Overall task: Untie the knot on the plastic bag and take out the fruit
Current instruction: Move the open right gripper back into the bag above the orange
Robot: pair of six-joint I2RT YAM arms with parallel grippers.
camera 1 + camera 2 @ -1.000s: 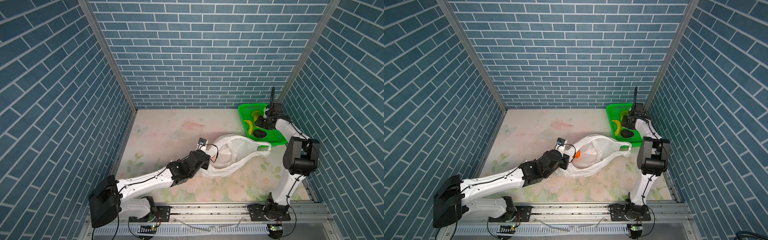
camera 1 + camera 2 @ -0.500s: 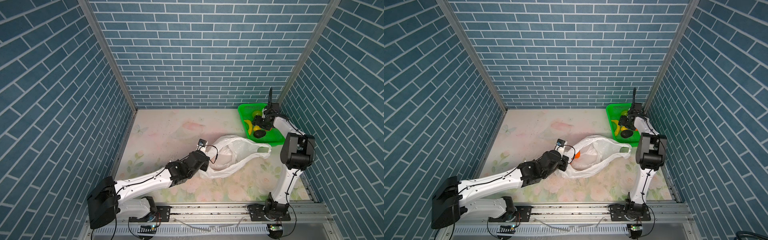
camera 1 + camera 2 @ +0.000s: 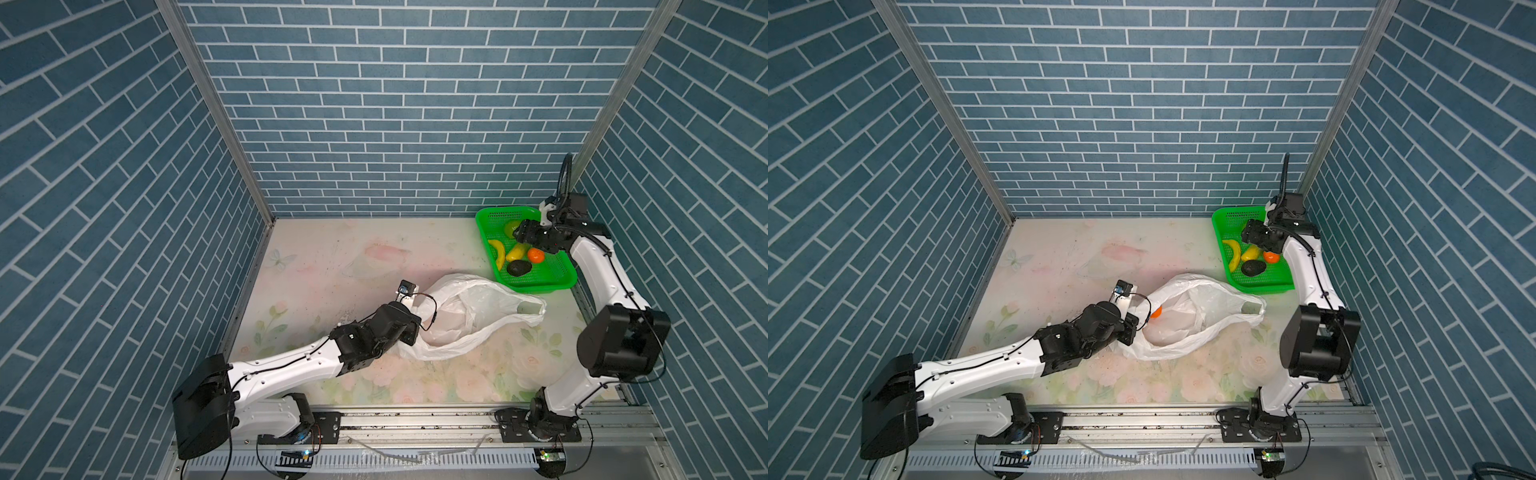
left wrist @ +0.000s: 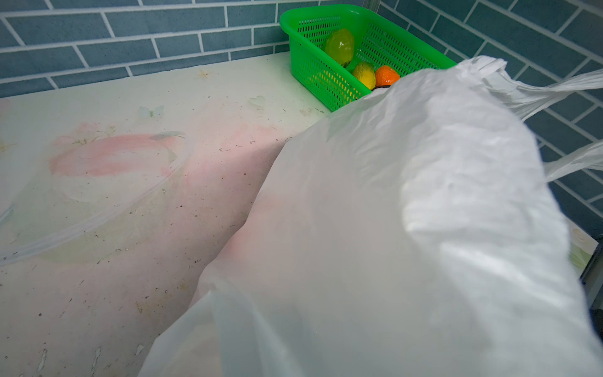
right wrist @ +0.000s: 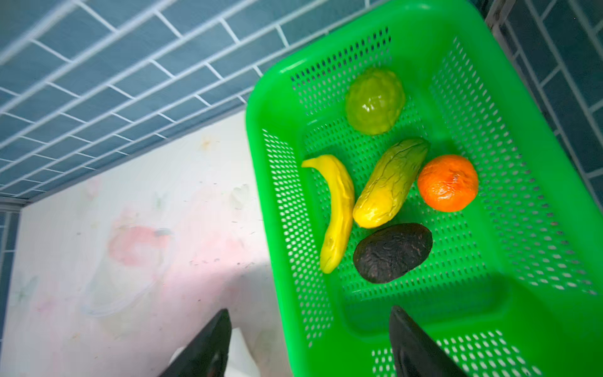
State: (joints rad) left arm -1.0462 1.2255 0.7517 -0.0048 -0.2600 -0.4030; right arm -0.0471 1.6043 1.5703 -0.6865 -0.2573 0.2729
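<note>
Right wrist view: right tool gapes empty over the green basket of fruit.
Left tool, closed, pinches the plastic bag on the bench; one orange inside.

The thin, crinkly plastic bag is translucent white, and an orange fruit shows vivid orange at its mouth in a top view. The perforated plastic basket is bright green with a regular grid of small holes; in it are a plain yellow banana, a mango shading from yellow to green, a bright round orange, a black-brown wrinkled avocado and a glossy pale-green bumpy fruit. The table top is cream with a faded pink-and-green flower and butterfly print, and the walls carry a blue brick pattern with white joints.
</note>
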